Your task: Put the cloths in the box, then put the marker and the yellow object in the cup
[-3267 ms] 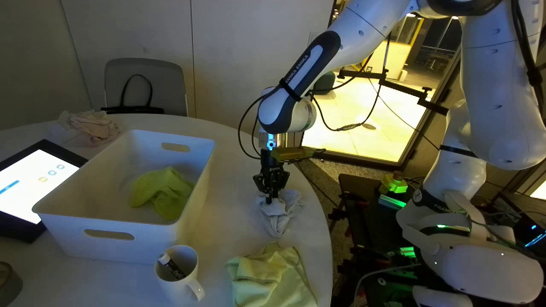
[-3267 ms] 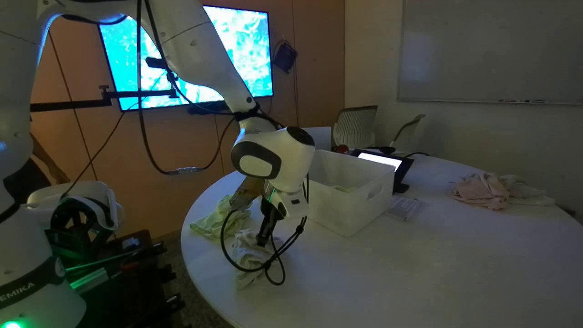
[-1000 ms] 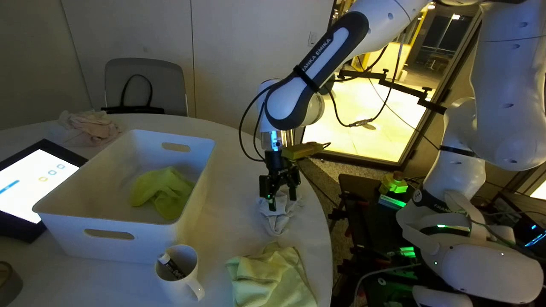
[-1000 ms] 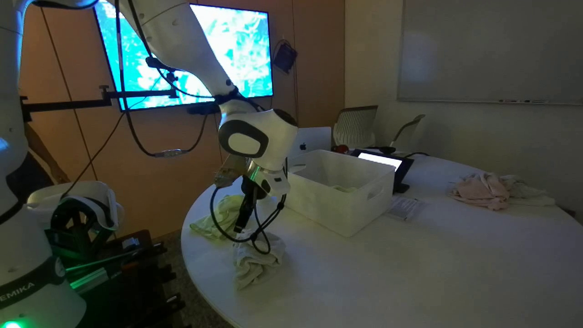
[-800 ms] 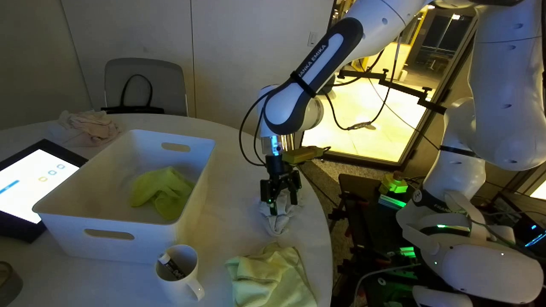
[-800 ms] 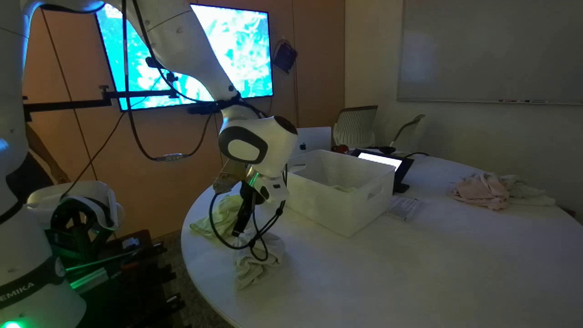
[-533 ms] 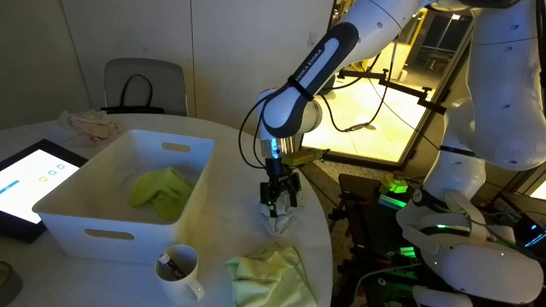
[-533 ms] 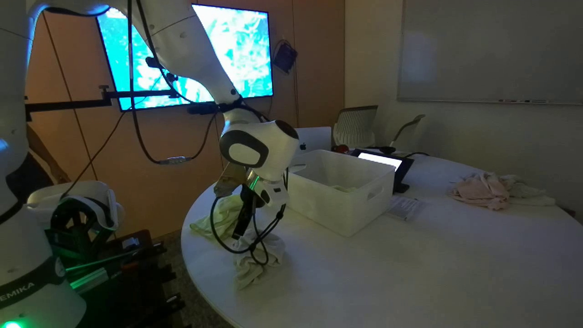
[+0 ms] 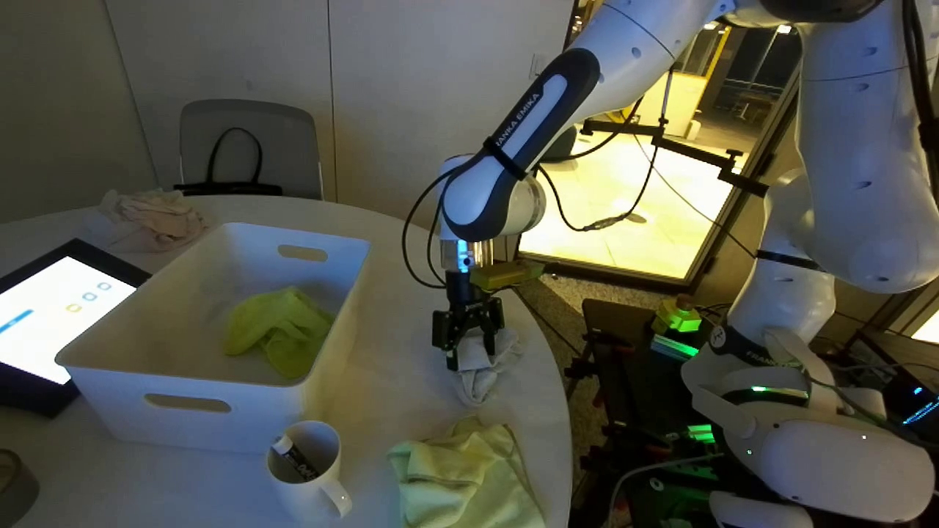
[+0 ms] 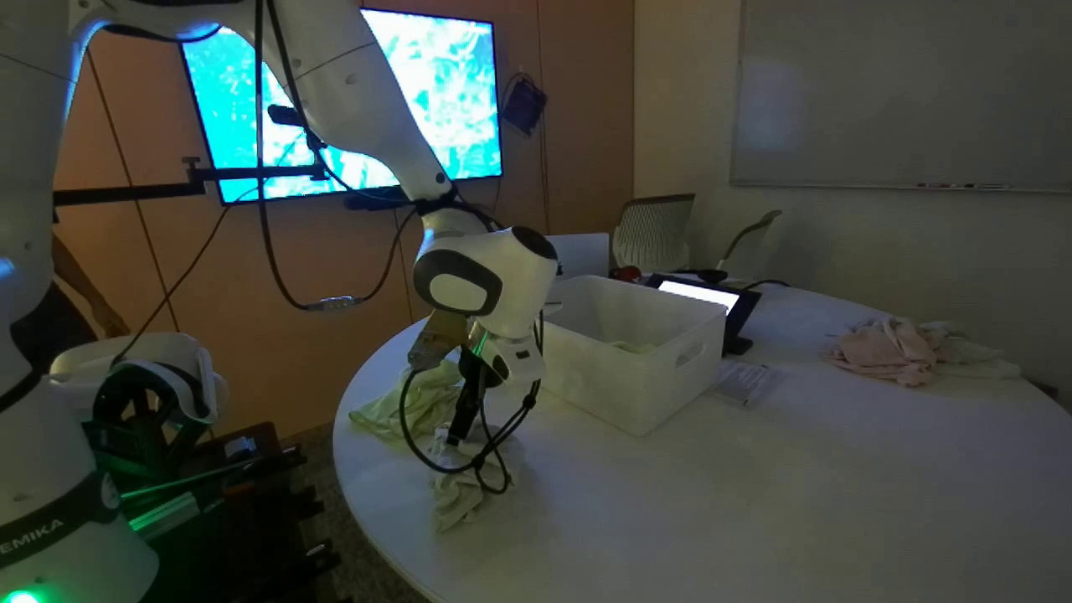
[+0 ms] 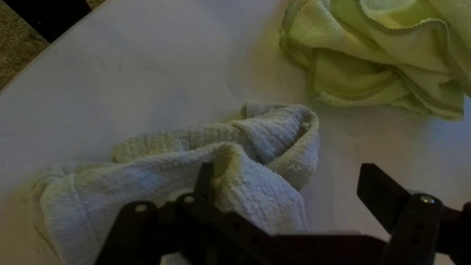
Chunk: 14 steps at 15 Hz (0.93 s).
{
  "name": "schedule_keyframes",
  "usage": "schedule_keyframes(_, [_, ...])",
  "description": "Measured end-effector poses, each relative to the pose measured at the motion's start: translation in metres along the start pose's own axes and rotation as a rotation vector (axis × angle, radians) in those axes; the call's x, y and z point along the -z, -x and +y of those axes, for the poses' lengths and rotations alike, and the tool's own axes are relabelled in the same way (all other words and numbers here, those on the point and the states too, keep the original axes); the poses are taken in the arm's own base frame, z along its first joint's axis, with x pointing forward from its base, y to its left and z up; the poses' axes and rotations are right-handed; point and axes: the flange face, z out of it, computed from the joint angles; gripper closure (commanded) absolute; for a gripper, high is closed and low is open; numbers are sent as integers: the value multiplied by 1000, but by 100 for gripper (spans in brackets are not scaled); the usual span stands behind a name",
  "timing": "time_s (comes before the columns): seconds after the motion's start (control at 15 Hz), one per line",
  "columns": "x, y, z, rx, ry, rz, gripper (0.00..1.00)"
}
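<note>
My gripper point(image 9: 471, 356) stands open, low over the white-grey cloth point(image 9: 480, 381) on the table. In the wrist view a fold of that cloth point(image 11: 261, 195) rises between the spread fingers; the left fingertip point(image 11: 204, 180) overlaps the fabric, while the right fingertip point(image 11: 375, 187) is over bare table. The pale yellow-green cloth point(image 9: 466, 477) lies crumpled nearby. Inside the white box point(image 9: 242, 418) rests a bright yellow-green cloth point(image 9: 282, 330). The white cup point(image 9: 293, 502) holds the dark marker point(image 9: 297, 462), leaning on its wall. The yellow object is not in view.
A tablet point(image 9: 66, 315) sits against the box's far side from me. Beyond it is a beige-pink fabric heap point(image 9: 158, 220). A dark round item point(image 9: 15, 484) is at the picture's left border. The curved table edge point(image 9: 565, 411) runs close beside both loose cloths.
Over the last second my open gripper has come down over the white-grey cloth and shifted slightly toward the box. The cloths, cup and box look unmoved.
</note>
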Motion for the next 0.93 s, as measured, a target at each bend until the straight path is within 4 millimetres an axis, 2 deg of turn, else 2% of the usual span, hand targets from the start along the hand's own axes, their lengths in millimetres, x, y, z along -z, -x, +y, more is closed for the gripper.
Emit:
schedule_keyframes(0.13, [-1,-6,-1,-14,-2,11,0])
schedule_keyframes(0.2, [-2,-8,-2,-20,-3,12,25])
schedule_keyframes(0.27, [-3,-10,-3,-25,-3,13,26])
schedule_keyframes(0.8, [-5,-14,-5,-60,-4,13,87])
schedule_keyframes(0.93, [-5,-14,-5,-64,-4,13,91])
